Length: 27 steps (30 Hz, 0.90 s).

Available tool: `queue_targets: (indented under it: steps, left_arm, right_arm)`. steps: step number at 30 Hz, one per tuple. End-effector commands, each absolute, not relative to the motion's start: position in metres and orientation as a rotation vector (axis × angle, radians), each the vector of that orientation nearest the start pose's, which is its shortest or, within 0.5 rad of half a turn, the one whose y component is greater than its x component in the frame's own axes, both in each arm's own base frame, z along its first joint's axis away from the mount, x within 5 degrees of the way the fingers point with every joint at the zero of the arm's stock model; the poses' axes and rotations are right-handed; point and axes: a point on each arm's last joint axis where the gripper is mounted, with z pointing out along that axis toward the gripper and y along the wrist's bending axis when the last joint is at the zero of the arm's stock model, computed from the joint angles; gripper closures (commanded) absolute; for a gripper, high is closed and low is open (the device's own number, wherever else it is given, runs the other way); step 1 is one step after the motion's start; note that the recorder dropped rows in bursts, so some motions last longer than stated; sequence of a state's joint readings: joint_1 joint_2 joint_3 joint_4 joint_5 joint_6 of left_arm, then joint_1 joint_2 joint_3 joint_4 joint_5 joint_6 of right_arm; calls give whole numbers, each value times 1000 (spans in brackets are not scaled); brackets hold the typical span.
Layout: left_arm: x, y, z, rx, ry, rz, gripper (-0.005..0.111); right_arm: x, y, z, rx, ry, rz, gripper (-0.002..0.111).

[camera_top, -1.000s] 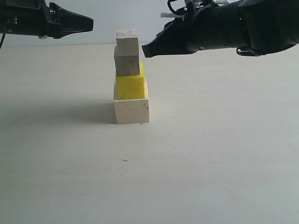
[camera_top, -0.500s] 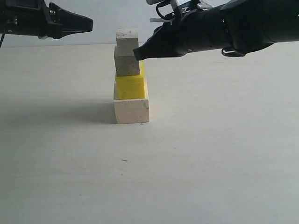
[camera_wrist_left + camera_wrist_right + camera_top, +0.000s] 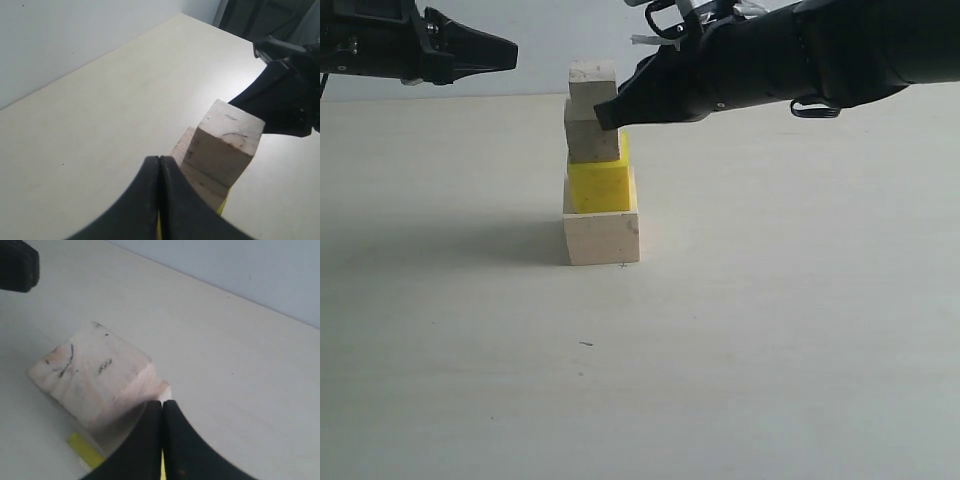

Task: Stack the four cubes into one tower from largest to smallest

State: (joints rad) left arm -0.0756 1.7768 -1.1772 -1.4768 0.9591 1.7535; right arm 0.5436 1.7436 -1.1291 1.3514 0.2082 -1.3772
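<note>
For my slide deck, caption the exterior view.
Four-cube tower on a pale table; shut right gripper at the medium wooden cube, shut left gripper hovering apart.

Left gripper (image 3: 159, 161): jaws pressed together, nothing between them.
Small cube (image 3: 227, 142): topmost, dark marks on its upper face, resting on the medium cube (image 3: 199, 181).
Yellow cube (image 3: 223, 206): below the medium cube.
Right gripper (image 3: 242, 101): dark tip at the medium cube's right side; contact unclear.
Desk (image 3: 100, 115): pale; cubes well apart from its wall-side edge.

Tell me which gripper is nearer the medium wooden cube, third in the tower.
Right. The right gripper sits at the medium wooden cube's upper right side, seemingly touching. The left gripper hangs higher, well off to its left.
</note>
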Motion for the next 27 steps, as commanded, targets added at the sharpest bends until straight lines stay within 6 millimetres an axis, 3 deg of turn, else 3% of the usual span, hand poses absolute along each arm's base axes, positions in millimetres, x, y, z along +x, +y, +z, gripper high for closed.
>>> queue_targets:
  steps: [1,20,27]
  left_arm:
    - [359,-104,257,904,1820,-871,107]
    - [359,-103,257,903,1823,-867,107]
    - [359,-104,257,903,1823,-873,107]
  right_arm:
    - [320,215,255,-741,2001,524,108]
    - [317,217,257,-766,1996,556,108]
    - [321,218,245,-765,2026,537,108]
